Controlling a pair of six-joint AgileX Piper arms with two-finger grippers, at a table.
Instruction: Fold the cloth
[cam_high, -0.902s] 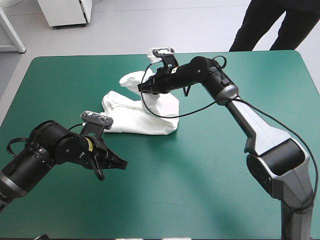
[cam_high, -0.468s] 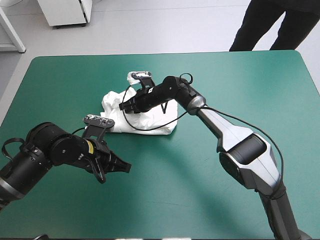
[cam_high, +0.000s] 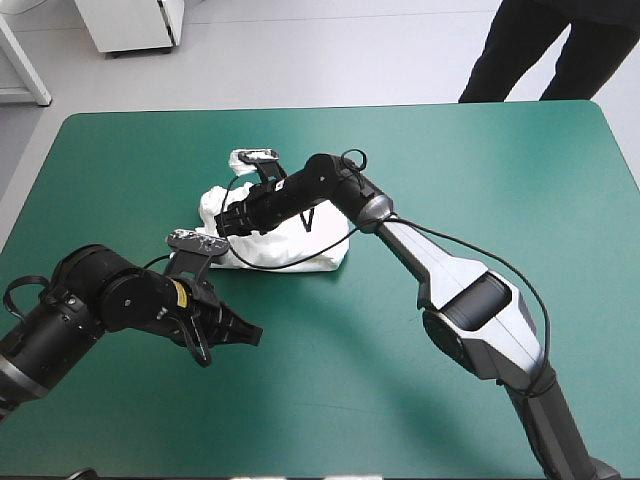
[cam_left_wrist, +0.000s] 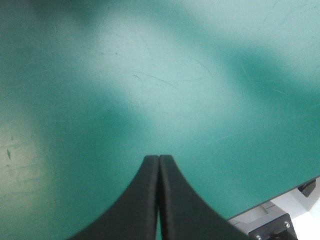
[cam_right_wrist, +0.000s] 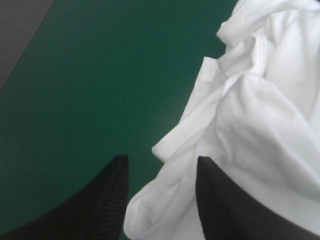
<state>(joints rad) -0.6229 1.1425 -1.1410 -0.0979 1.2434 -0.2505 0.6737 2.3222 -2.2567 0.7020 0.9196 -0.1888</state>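
- High view: the right gripper (cam_high: 226, 217) has moved from the far side of the T-shirt (cam_high: 305, 245) to its left end. The heap now lies lower and tighter, left of the middle of the teal-green cover (cam_high: 480, 160). The left gripper (cam_high: 250, 332) has barely shifted and hovers off the heap's near side, apart from it.
- Left wrist view: only here do its black fingers (cam_left_wrist: 147, 200) show pressed together into one point, empty, over bare cover.
- Right wrist view: its fingers (cam_right_wrist: 107, 200) stand apart, holding nothing. A crumpled fold of the T-shirt lies between and ahead of them, with bare cover beside it.
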